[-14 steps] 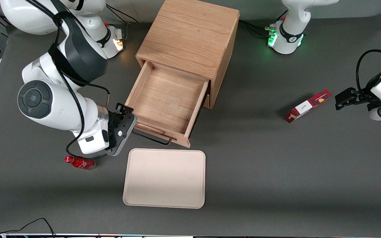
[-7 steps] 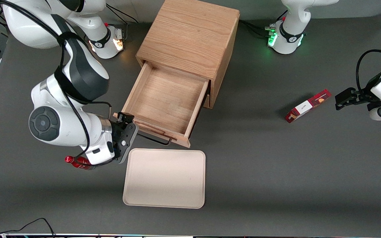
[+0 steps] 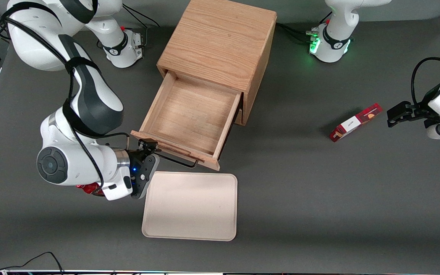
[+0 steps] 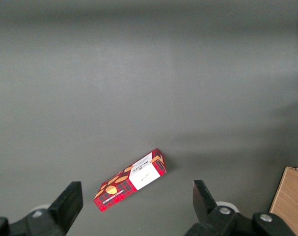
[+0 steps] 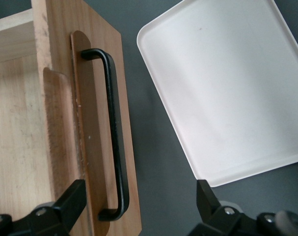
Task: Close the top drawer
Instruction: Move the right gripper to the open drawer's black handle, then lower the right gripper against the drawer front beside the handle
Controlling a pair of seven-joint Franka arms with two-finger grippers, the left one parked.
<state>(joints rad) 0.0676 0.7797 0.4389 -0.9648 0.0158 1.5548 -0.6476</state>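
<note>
The top drawer [image 3: 191,114] stands pulled well out of the oak cabinet [image 3: 218,42], and its inside is empty. Its black wire handle [image 3: 178,160] and raised wooden strip face the front camera. My right gripper [image 3: 152,152] is open and empty. It sits just in front of the drawer front, at the handle's end toward the working arm. In the right wrist view the drawer front [image 5: 97,98] and handle [image 5: 114,132] show, and the end of the handle lies between the spread fingers of the gripper [image 5: 139,201]. I cannot tell whether a finger touches the wood.
A beige tray [image 3: 190,206] lies on the table just nearer the front camera than the drawer; it also shows in the right wrist view [image 5: 227,88]. A red bottle [image 3: 88,188] lies under the working arm's wrist. A red box [image 3: 355,122] lies toward the parked arm's end, seen too in the left wrist view [image 4: 131,179].
My right arm has swung nearer the front camera. The gripper has gone from beside the drawer's corner to in front of the drawer front by the handle end. The drawer has not moved.
</note>
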